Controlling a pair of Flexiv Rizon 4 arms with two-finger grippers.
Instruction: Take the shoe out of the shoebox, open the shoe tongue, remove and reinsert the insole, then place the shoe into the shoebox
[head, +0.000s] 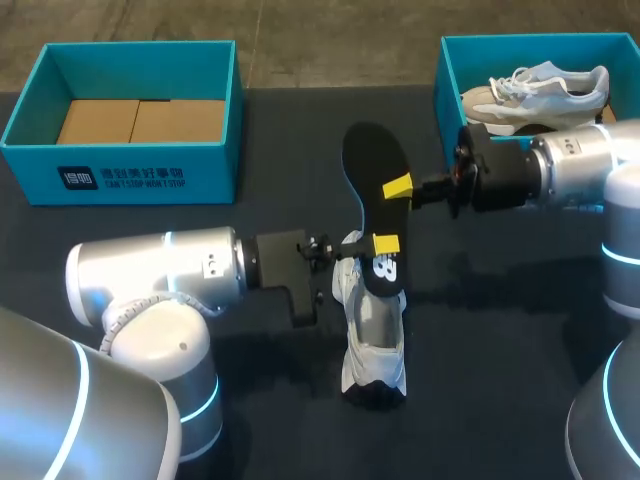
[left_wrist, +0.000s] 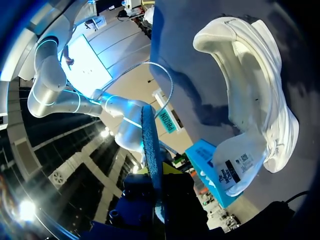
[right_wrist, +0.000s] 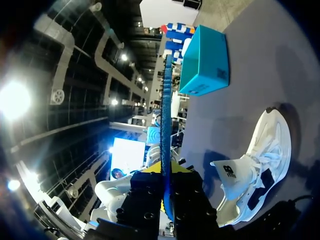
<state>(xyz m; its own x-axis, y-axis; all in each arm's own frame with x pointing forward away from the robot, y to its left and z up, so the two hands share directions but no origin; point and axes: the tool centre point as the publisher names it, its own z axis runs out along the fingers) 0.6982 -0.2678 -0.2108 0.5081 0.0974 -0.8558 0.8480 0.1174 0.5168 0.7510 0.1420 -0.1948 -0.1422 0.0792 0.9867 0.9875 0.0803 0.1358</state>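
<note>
Overhead, the left tool (head: 383, 243) and right tool (head: 398, 187) are both pinching the black insole (head: 372, 160) over the white shoe (head: 372, 335), which is lying on the worktop (head: 500, 320). Left wrist, then right wrist, are each showing the insole edge-on in that tool's grip. It is looking light and floppy, likely wanting edge holds.

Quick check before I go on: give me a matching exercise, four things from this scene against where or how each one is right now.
Things:
1. insole
2. white shoe
3. left shoebox
4. right shoebox

States:
A. cardboard inside, no shoe
B. clamped in both arms' jaws
C. second shoe inside
D. on the table, outside both boxes

Pairs: 1-B, 2-D, 3-A, 4-C
</note>
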